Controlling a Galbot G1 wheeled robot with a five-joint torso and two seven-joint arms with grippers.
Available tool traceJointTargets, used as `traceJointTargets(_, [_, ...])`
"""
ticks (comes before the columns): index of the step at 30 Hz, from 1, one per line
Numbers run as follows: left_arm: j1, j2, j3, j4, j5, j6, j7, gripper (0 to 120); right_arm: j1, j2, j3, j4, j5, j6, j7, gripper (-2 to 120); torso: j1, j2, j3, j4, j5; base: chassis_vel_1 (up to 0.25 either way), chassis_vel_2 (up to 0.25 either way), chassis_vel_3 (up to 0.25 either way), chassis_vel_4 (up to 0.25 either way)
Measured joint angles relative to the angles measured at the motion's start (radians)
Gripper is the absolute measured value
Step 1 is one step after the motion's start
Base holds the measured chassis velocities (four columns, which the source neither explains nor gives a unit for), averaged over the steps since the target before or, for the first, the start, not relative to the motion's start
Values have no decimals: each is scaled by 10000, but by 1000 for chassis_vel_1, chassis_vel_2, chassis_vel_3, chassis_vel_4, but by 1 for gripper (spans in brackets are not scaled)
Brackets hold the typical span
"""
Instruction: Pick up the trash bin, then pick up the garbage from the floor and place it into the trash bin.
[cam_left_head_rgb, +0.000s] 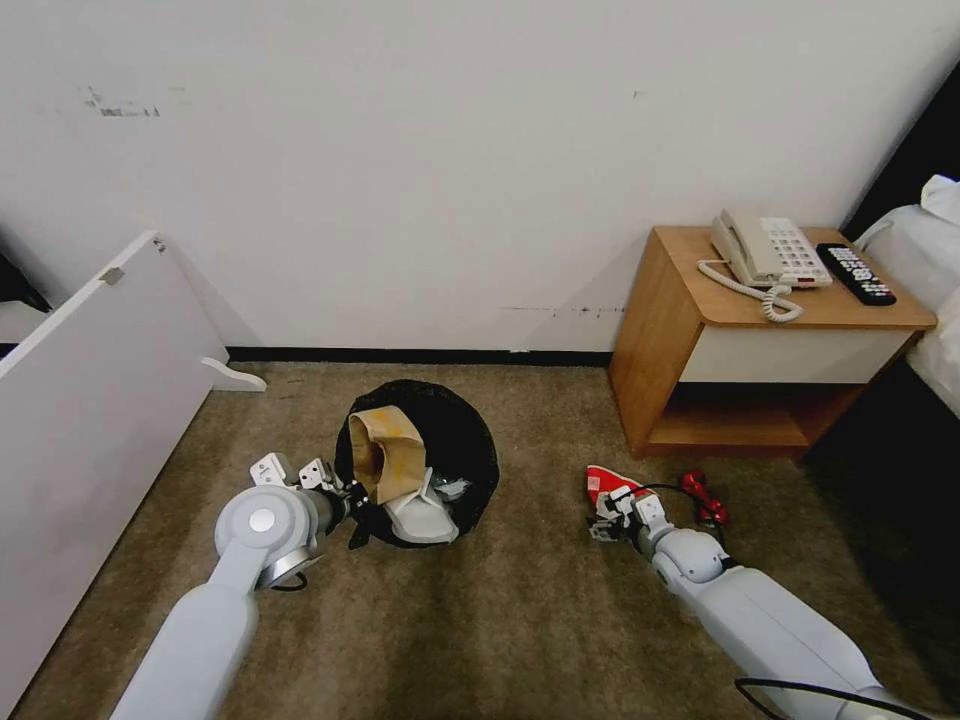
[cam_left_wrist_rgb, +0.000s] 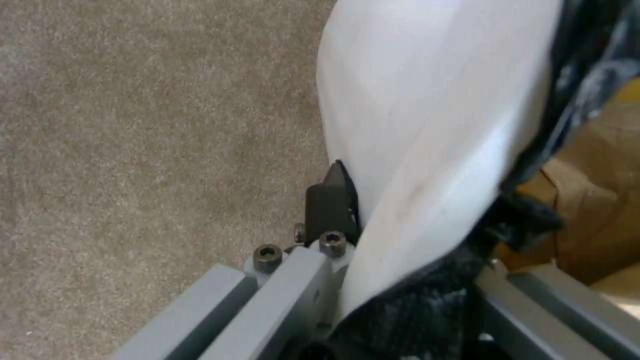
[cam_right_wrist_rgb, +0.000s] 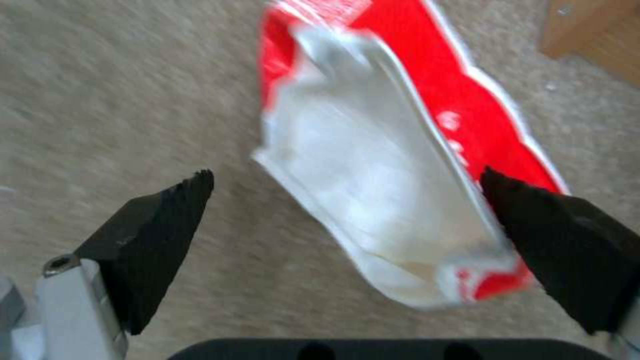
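At the centre of the head view the trash bin (cam_left_head_rgb: 440, 440) sits on the carpet (cam_left_head_rgb: 520, 620), a brown paper bag (cam_left_head_rgb: 385, 450) inside, its rim clamped by the left gripper (cam_left_head_rgb: 352, 495). Lower right of centre, the right gripper (cam_right_wrist_rgb: 347, 200) hangs spread wide over the red-white packet (cam_right_wrist_rgb: 393, 165), beside a lumpy red object (cam_left_head_rgb: 705, 497).

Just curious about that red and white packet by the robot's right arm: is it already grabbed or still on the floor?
Still on the carpet. The right end effector is open, its fingers either side of the red-white packet.
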Motion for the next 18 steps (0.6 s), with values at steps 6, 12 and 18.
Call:
traceJointTargets(6, [-12,6,-21,18,2,-4,9,0,134,143,53,-468,-543,10,-76,96,0,0,0,0,-1,0,0,0,0])
traceJointTargets(12, [-15,0,-38,41,15,-12,19,0,377,493,78,-781,-672,252,-196,68,0,0,0,1,-1,0,0,0,0])
traceJointTargets(18, [-14,-12,-38,43,40,-19,30,0,485,585,52,-825,-665,335,-197,53,0,0,0,0,-1,0,0,0,0])
